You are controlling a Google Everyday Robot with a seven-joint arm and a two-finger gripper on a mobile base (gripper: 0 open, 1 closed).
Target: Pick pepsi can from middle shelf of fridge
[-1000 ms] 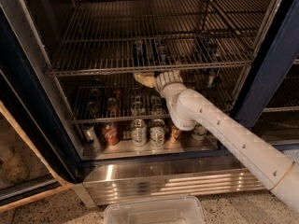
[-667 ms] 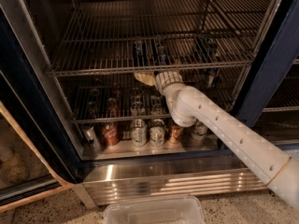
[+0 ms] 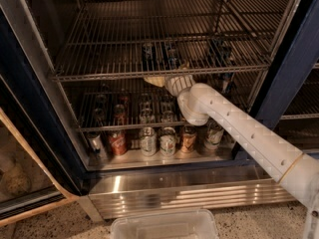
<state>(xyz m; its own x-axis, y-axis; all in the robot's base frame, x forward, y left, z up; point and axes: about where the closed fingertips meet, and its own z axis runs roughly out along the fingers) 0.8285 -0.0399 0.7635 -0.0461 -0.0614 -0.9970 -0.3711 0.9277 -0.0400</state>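
Pincer (image 3: 158, 80) (open) sits just under front rail of upper shelf, pepsi can (image 3: 171, 54) behind it w/ lookalikes (image 3: 148, 51) beside, so risk = snagging rail or toppling a neighbour if it drives in this high

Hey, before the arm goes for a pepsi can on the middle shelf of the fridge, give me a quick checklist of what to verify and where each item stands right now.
1. Fridge front open, way in free: ok.
2. Pepsi can upright on the middle shelf: ok, with others like it beside it.
3. Gripper above the shelf's front rail: ok, it sits slightly under the upper shelf's rail.
4. Gripper touching a can: not ok, the cans stand farther back.
5. Gripper lined up with one can: cannot tell.
6. Arm clear of the lower cans: cannot tell.
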